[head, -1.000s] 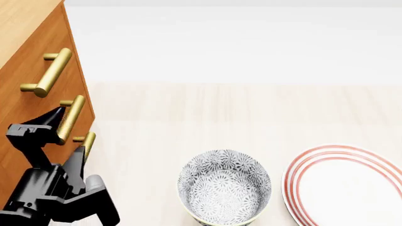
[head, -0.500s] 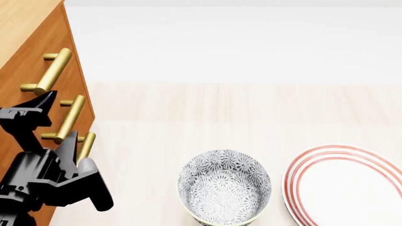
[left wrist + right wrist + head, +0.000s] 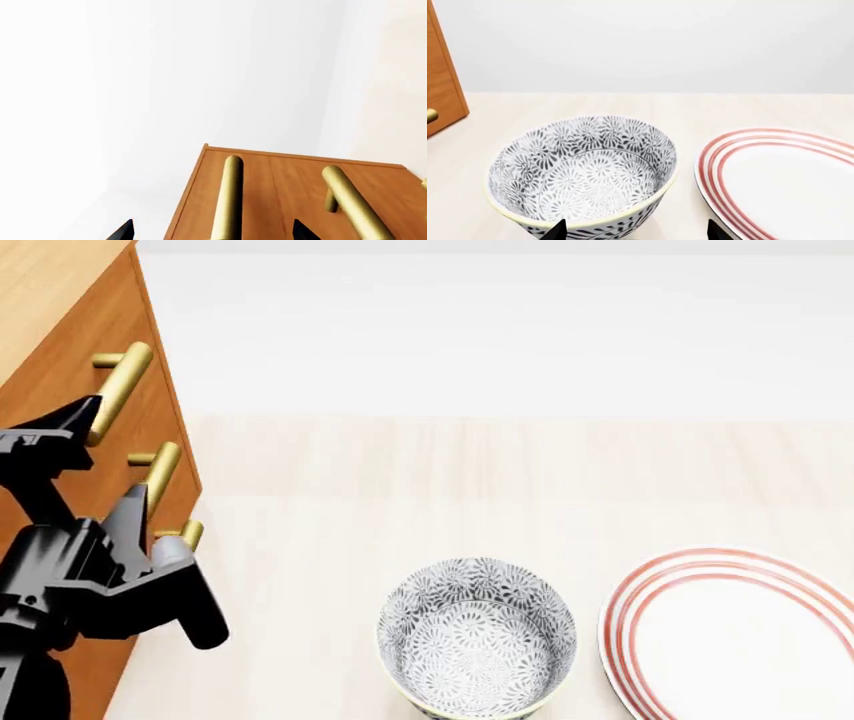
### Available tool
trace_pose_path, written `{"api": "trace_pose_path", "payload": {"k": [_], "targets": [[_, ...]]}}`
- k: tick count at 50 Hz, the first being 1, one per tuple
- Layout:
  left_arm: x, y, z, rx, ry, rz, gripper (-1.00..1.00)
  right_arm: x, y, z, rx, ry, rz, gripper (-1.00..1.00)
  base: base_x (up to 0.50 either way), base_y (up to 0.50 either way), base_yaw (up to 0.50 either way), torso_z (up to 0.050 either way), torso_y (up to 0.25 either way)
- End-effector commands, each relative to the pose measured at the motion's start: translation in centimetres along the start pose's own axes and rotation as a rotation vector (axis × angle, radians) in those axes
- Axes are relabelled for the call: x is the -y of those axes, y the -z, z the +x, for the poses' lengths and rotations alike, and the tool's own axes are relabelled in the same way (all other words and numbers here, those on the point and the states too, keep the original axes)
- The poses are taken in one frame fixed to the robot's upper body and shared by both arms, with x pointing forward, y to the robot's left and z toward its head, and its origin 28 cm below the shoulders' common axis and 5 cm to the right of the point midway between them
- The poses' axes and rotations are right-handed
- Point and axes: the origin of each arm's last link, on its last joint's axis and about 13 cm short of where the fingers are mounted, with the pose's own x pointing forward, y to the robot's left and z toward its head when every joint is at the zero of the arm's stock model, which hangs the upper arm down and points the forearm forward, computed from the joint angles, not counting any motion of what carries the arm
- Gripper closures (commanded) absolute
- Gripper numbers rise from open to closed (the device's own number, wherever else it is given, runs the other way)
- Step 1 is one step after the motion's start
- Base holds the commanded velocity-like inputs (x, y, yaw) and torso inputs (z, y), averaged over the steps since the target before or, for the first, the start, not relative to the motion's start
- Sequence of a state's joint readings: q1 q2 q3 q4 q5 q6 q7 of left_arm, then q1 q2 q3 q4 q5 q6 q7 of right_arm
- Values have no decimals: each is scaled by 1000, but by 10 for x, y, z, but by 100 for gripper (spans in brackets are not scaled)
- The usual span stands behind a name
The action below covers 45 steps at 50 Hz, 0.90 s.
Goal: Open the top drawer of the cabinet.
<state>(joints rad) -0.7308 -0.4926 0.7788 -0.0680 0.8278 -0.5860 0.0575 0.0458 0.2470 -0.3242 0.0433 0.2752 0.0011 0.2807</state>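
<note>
The cabinet [image 3: 47,300] stands at the left of the head view, its three drawers shut. The top drawer [image 3: 64,380] carries a brass bar handle [image 3: 120,375]. My left gripper [image 3: 110,452] is open at the cabinet front; its upper finger [image 3: 74,420] covers the handle's near end. In the left wrist view the top handle [image 3: 229,200] lies between the spread fingertips [image 3: 123,231] of the left gripper [image 3: 212,232], apart from both. My right gripper [image 3: 635,231] is open and empty, just before a patterned bowl [image 3: 584,170]. It is out of the head view.
The middle handle [image 3: 158,478] and the bottom handle [image 3: 191,533] sit below the top one. The grey patterned bowl [image 3: 477,635] and a white plate with red rings [image 3: 734,635] stand on the light wooden surface [image 3: 400,470] to the right of the cabinet.
My left gripper has risen along the cabinet front, from around the middle handle to the level of the top handle. Its jaws stay open. The drawers, bowl and plate have not moved.
</note>
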Motion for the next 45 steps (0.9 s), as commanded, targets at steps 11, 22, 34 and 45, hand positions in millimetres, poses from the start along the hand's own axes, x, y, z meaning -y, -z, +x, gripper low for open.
{"api": "trace_pose_path", "payload": {"k": [11,22,34,45], "targets": [[-2,0,18,-24,21,-17,-100,-2,0,1,5,-6,5,-100,0,0,0,0,0],[0,-1,25,-32,39,-23,-100,-2,0,1,4,-6,6,-100,0,0,0,0,0],[3,6,30,-67,58,-13,-100,-2,0,1,1,-6,7,-100,0,0,0,0,0],[4,7,37,-76,61,-16,-100,-1,1,2,-1,-7,7,-100,0,0,0,0,0]]}}
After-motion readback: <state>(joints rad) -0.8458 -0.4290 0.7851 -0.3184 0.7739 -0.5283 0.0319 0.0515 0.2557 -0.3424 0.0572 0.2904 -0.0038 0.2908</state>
